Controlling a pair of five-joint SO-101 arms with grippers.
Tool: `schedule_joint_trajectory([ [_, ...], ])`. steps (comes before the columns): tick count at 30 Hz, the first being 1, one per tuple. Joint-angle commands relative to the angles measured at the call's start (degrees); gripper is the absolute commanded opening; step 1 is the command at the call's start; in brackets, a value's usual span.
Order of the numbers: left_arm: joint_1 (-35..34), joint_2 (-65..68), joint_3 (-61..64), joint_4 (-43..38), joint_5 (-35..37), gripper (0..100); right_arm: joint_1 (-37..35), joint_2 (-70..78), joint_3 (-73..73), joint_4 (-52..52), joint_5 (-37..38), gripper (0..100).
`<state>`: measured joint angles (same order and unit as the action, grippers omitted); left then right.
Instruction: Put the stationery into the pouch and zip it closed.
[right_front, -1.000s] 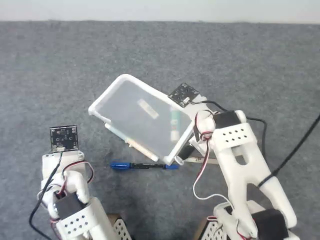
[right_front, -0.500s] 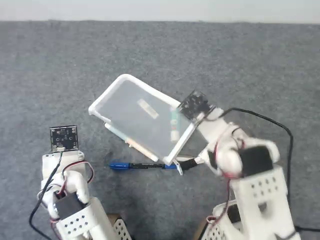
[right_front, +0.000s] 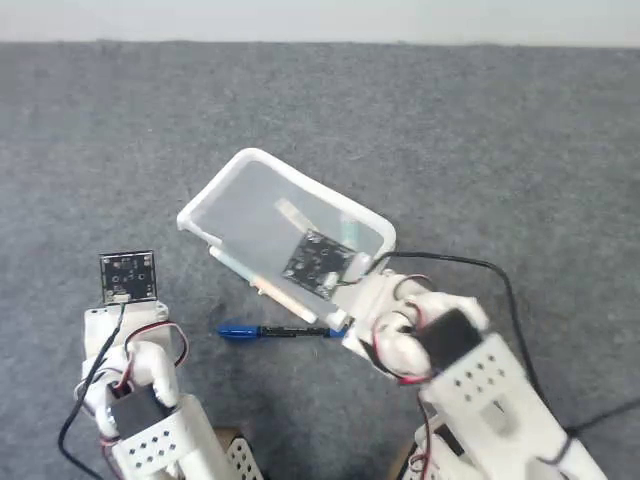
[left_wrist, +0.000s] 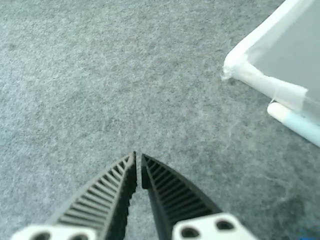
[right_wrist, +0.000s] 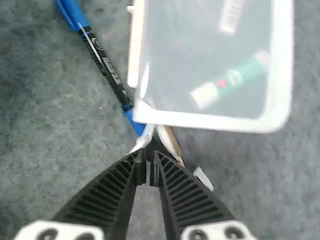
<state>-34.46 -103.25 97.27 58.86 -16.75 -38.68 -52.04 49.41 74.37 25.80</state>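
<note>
The translucent white pouch (right_front: 262, 225) lies on the grey carpet, with a green-and-white stick (right_wrist: 232, 77) inside it. A blue pen (right_front: 280, 331) lies just outside its near edge, and a white stick (right_front: 285, 296) pokes out along that edge. My right gripper (right_wrist: 148, 159) is at the pouch's near corner, shut and empty above the small white zipper tab (right_wrist: 140, 144), right beside the blue pen (right_wrist: 100, 57). A beige pencil (right_wrist: 172, 145) lies under that corner. My left gripper (left_wrist: 138, 159) is shut and empty over bare carpet, well short of the pouch's corner (left_wrist: 240, 62).
The right arm (right_front: 445, 355) stretches over the pouch's near right corner and covers part of it. The left arm (right_front: 130, 380) sits at the near left. Bare carpet lies all around the pouch, bounded by a pale wall at the far edge.
The right arm has swung from the pouch's right side to the left, along the near edge toward the pen. The pouch, the pen and the left arm have stayed put.
</note>
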Motion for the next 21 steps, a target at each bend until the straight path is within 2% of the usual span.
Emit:
schedule_joint_trajectory([
  [1, -0.09, -1.14, -0.84, -1.58, -0.26, 1, -3.03, 9.71, -0.26, -5.05, -0.70, 2.0],
  [7, -0.09, -1.14, -0.84, -1.58, -0.26, 1, -4.79, 16.75, -0.26, -8.75, -3.43, 2.0],
  [14, -0.09, -1.14, -0.84, -1.58, -0.26, 1, -8.92, 17.45, 0.70, -8.40, -3.96, 2.0],
  [21, -0.09, -1.14, -0.84, -1.58, -0.26, 1, -9.01, 17.54, 3.69, -8.92, -4.04, 2.0],
])
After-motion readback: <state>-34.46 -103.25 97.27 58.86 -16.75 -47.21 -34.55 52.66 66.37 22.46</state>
